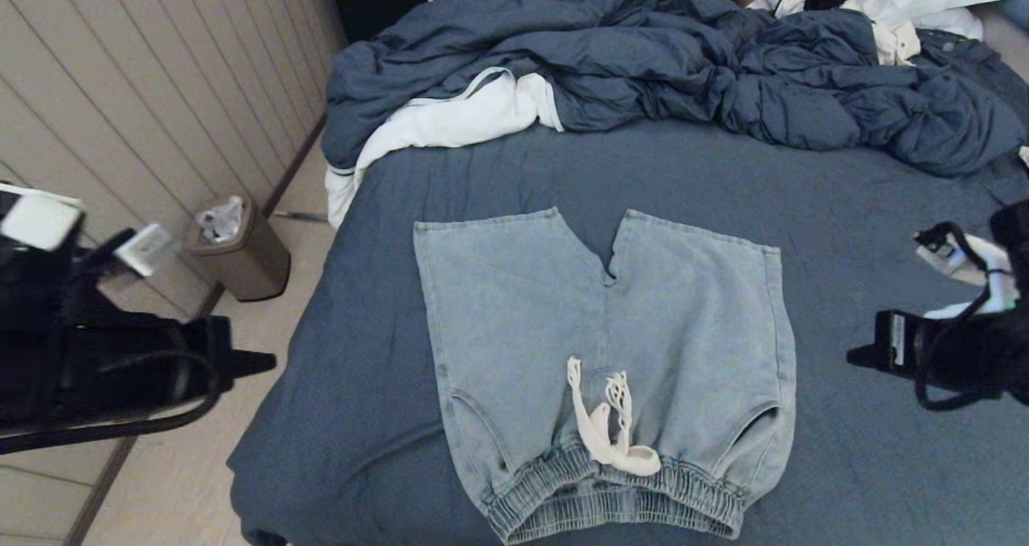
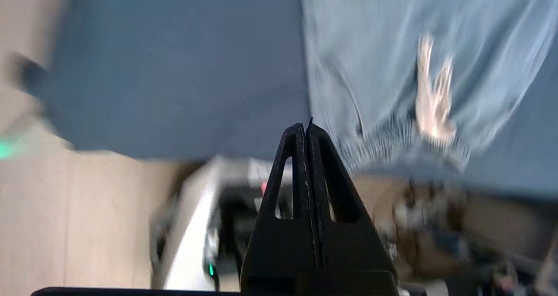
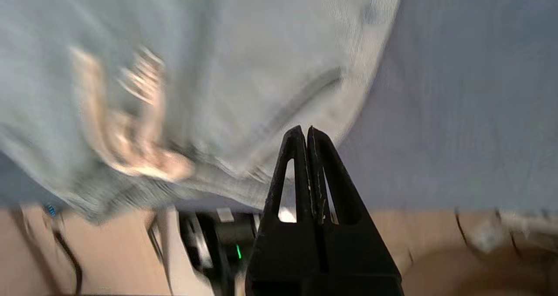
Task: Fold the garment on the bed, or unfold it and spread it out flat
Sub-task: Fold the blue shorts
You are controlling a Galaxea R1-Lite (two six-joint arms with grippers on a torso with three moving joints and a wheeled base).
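Pale denim-look shorts point(image 1: 607, 361) lie spread face-up on the near half of the bed point(image 1: 844, 232), waistband point(image 1: 619, 502) towards you at the mattress edge, both legs pointing away toward the rumpled duvet point(image 1: 683, 63) and a white cloth point(image 1: 450, 120) at the far end. Your left gripper point(image 1: 261, 363) hangs off the bed's left side, over the floor, its two fingers pressed together and holding nothing; your right gripper point(image 1: 860, 357) floats over the sheet just to the right of the shorts, likewise closed tight and empty. Neither touches the fabric. Judged by its drape, the garment looks light and limp, with no stiffness to carry a fold by itself, so expect it to sag and trail from any single pinch. The gathered elastic waistband appears to be the thickest, grippiest part, and the two outer corners where it meets the side seams look like your best holds for a lengthwise fold; the leg hems point(image 1: 490, 223) are flatter and may be harder to get a fingertip under. Watch the loose cream drawstring point(image 1: 607, 429) lying over the front: it could snag or get pinched instead of the cloth. You will need to open both grippers before any grasp.
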